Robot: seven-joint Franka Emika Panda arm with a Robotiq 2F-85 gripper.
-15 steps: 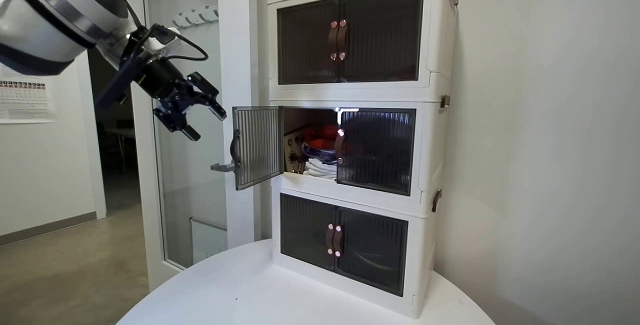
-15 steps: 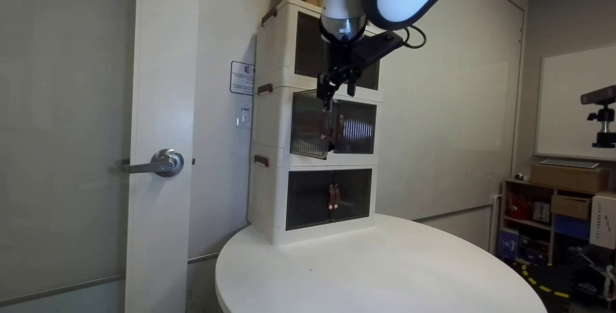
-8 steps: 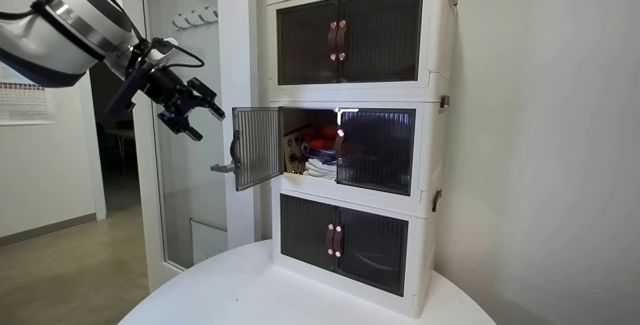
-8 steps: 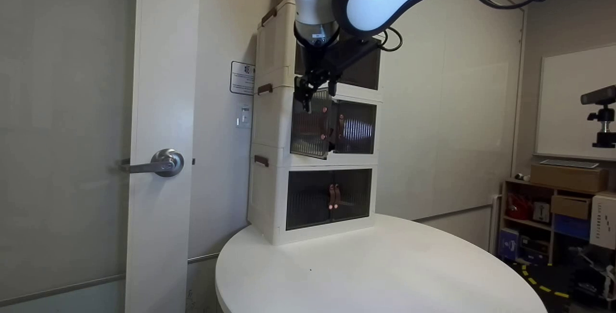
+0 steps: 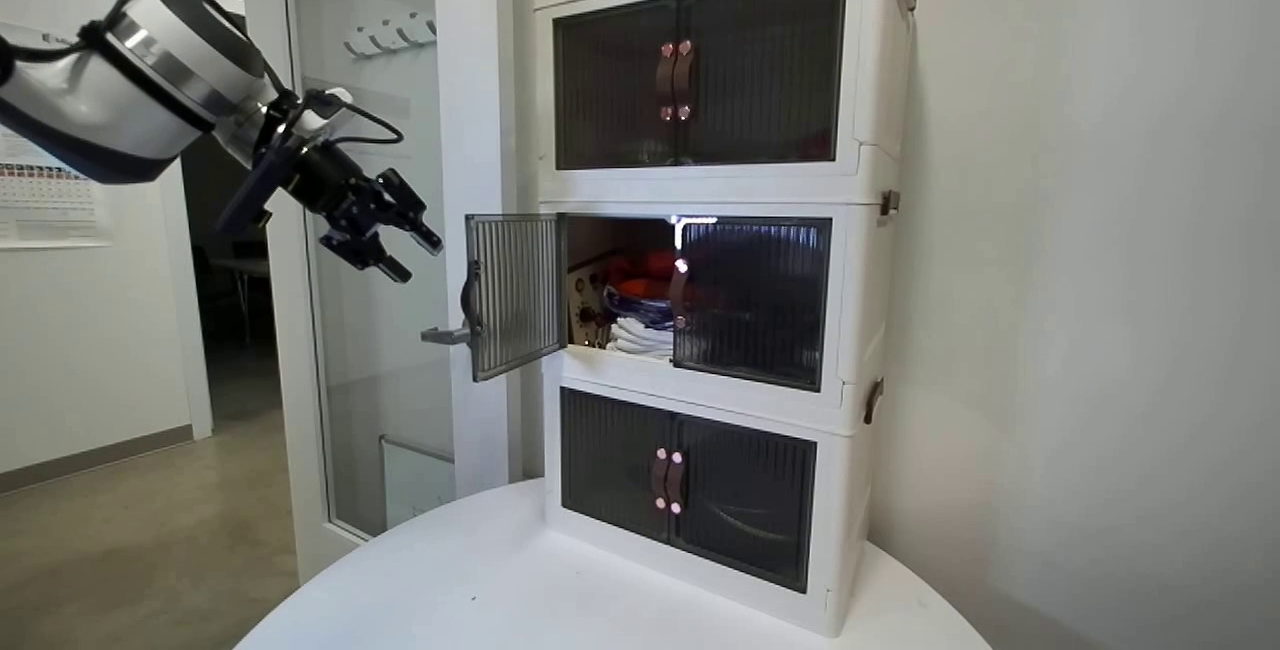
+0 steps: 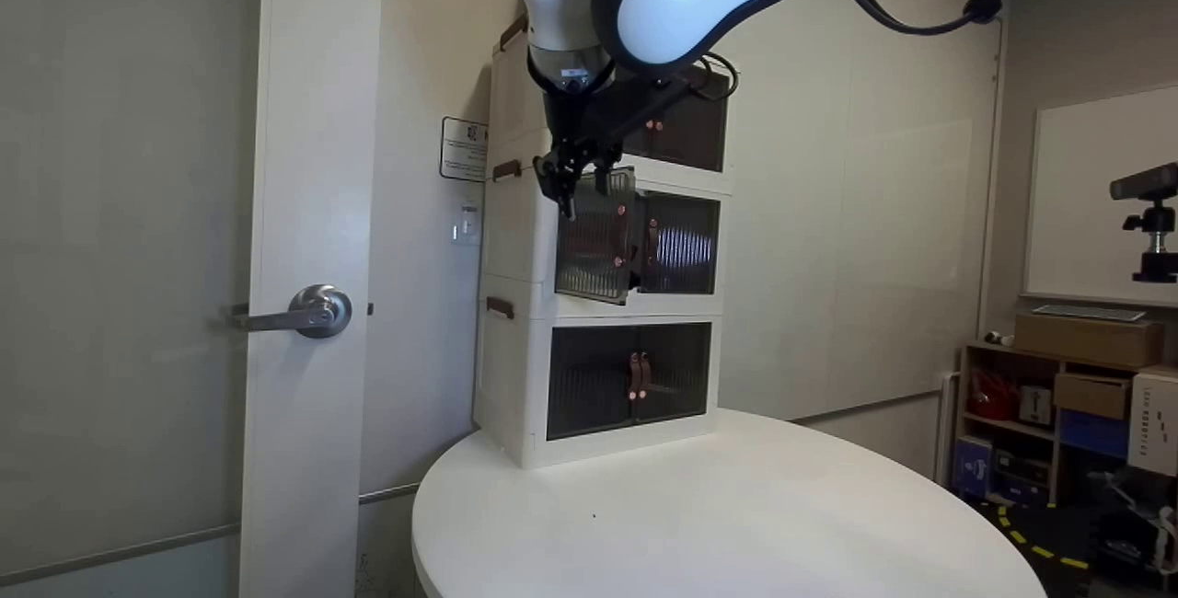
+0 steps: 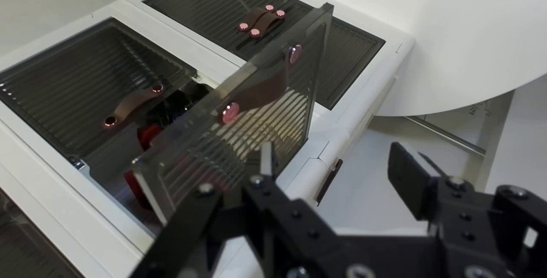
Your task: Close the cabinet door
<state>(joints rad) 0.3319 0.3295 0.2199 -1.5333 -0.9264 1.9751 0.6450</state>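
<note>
In an exterior view, the jointed white-and-black arm (image 5: 115, 105) is extended from the picture's left edge and sloped downward. The black two-fingered tool (image 5: 420, 261) is tilted down, its jaws spread wide and nothing held. It is positioned near but apart from the smoky translucent ribbed rectangular cabinet door (image 5: 520, 298), swung outward at the white three-tier cabinet's (image 5: 690, 185) middle tier.
</note>
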